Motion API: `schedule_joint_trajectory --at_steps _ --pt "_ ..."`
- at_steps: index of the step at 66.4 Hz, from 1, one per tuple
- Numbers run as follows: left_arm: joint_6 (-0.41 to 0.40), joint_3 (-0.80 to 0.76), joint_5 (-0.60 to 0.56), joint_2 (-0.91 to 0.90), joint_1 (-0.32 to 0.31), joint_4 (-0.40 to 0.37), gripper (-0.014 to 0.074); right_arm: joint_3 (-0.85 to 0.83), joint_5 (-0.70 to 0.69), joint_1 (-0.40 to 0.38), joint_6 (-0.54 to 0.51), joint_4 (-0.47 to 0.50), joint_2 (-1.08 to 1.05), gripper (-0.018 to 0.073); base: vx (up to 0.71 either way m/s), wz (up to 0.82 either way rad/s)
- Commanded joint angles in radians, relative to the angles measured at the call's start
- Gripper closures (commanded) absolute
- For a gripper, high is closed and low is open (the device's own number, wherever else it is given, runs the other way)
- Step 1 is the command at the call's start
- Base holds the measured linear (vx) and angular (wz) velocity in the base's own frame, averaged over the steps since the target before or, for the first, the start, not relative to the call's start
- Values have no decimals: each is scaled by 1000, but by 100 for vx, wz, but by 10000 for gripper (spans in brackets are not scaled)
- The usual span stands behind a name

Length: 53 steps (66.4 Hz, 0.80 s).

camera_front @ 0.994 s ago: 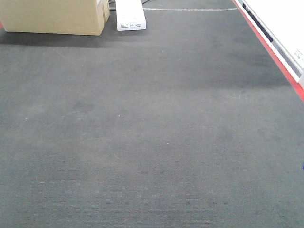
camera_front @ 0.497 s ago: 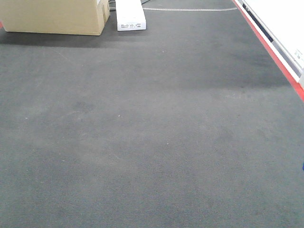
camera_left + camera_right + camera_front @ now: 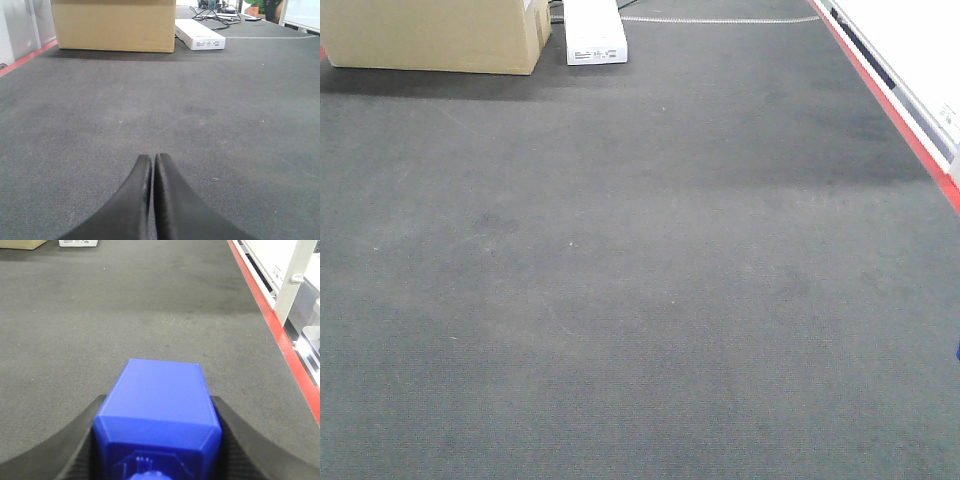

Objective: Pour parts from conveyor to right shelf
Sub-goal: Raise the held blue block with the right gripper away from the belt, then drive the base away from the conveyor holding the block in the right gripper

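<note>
The left fingers [image 3: 132, 200] were pressed shut, empty, over the floor [image 3: 640, 300]. The right fingers [image 3: 70, 450] gripped the blue block [image 3: 159, 390] above the floor, with its red stripe [image 3: 280, 335] off to the right. Pickup looked done; the next move called for carrying it to the right shelf, unseen here.

A: Near edge of the floor [image 3: 225, 115]?
B: Left gripper [image 3: 151, 160], fingertips pressed together.
A: Far edge?
B: Cardboard box [image 3: 115, 25], flat white box [image 3: 199, 35] just beside it; red stripe [image 3: 20, 60] along the left edge.
</note>
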Motion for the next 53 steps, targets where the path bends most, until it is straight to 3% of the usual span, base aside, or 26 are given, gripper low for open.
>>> schedule_joint_trajectory --at_steps 1,53 --pt "-8 -19 -72 -12 3 -8 603 -26 -72 -8 0 3 8 564 0 0" --pt "-8 -19 -72 -12 3 -8 603 -26 -72 -8 0 3 8 565 -11 -1"
